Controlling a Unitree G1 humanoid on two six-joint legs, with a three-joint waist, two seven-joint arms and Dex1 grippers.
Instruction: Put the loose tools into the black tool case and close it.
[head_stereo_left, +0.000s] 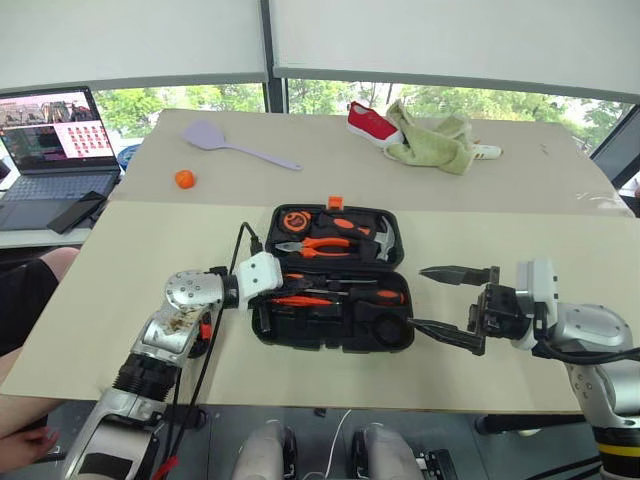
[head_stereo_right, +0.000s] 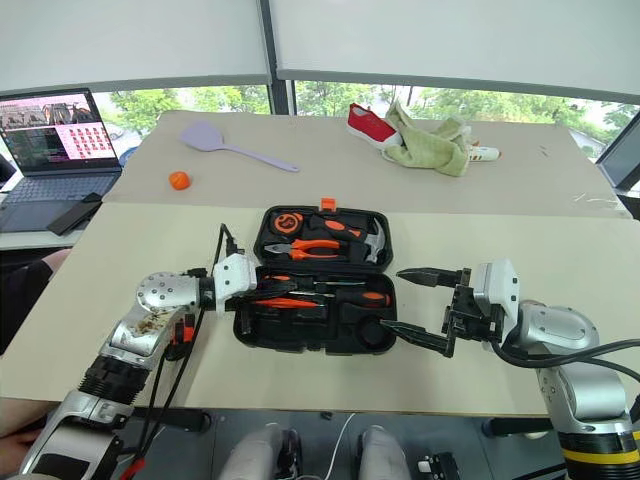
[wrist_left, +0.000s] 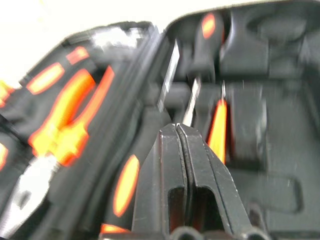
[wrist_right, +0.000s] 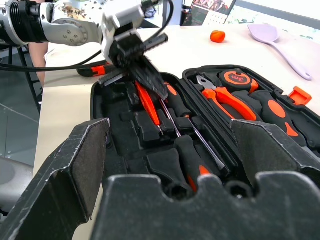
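Observation:
The black tool case (head_stereo_left: 395, 228) lies open at the table's middle. Pliers (head_stereo_left: 318, 245), a tape measure and a hammer fill its back half. Two orange-and-black screwdrivers (wrist_right: 192, 167) and a slim orange tester screwdriver (wrist_right: 147, 106) lie in the front half, with a dark round roll (head_stereo_left: 390, 326) at its right corner. My left gripper (wrist_right: 161, 94) is shut and empty, hovering over the front half's left part. Another orange-and-black tool (wrist_right: 94, 70) lies on the table beside the case, under my left arm. My right gripper (head_stereo_left: 415, 296) stands open just right of the case.
At the back lie a lilac spatula (head_stereo_left: 235, 145), a small orange ball (head_stereo_left: 185, 179), and a red shoe with a green cloth (head_stereo_left: 430, 138). A laptop (head_stereo_left: 55, 150) stands on a side desk at the left. A person's leg (head_stereo_left: 35, 285) shows there.

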